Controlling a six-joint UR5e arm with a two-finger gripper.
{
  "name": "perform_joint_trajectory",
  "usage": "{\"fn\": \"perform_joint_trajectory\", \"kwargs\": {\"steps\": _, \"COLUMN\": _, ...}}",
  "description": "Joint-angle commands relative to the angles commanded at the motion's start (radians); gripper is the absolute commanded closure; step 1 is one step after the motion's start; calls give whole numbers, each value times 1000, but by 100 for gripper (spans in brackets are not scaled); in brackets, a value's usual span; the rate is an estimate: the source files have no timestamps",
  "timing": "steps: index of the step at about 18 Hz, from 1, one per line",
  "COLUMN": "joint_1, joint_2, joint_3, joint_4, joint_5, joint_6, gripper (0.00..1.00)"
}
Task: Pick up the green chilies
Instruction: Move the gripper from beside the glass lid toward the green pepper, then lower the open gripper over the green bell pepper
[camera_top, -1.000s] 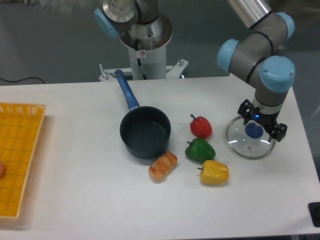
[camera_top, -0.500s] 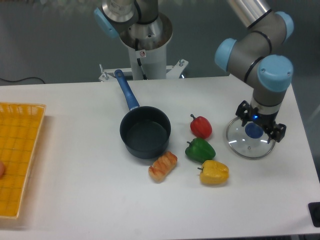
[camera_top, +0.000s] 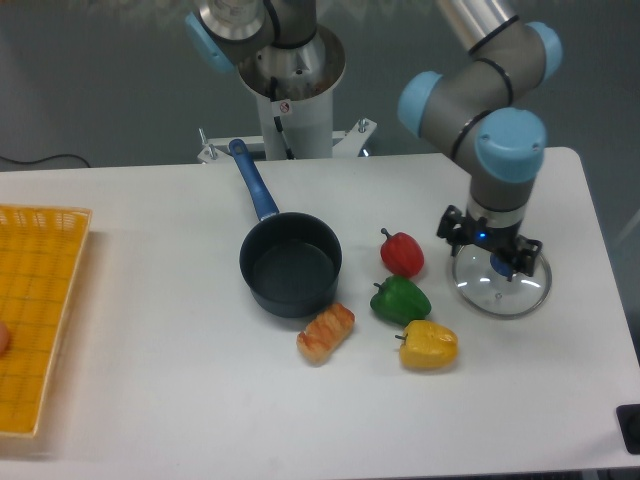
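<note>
Between red pepper (camera_top: 402, 253) and yellow pepper (camera_top: 429, 344) sits green chilies (camera_top: 400, 299).

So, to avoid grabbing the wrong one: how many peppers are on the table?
3, clustered right of the pot: red pepper farthest back, green pepper in the middle, yellow pepper nearest. None appear hidden.

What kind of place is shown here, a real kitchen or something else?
Probably a robot lab, not a kitchen: a bare white table holds plastic-looking peppers like the green chilies, an empty saucepan, and the arm's pedestal behind.
</note>
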Motion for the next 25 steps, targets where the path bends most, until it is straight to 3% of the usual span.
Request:
{"fn": "perform_joint_trajectory", "kwargs": {"steps": 3, "joint_1": -44, "joint_2": 0, "joint_3": -25, "joint_4": 2, "joint_5": -2, "joint_6": -118, "gripper": 0}}
{"fn": "perform_joint_trajectory", "kwargs": {"steps": 11, "joint_1": -81, "joint_2": -3, "joint_3": -11, "joint_4": 6, "joint_5": 15, "joint_6": -665, "gripper": 0}}
{"fn": "perform_joint_trajectory", "kwargs": {"steps": 16, "joint_1": -62, "joint_2": -5, "joint_3": -3, "joint_4": 5, "joint_5": 127, "joint_6": -886, "gripper": 0}}
{"fn": "perform_joint_trajectory", "kwargs": {"steps": 20, "joint_1": -48, "joint_2": -21, "joint_3": 14, "joint_4": 8, "joint_5": 135, "joint_6": -1049, "gripper": 0}}
{"fn": "perform_joint_trajectory", "kwargs": {"steps": 25, "joint_1": -84, "joint_2": -87, "joint_3": 20, "joint_4": 9, "joint_5": 138, "joint_6": -1146, "gripper": 0}}
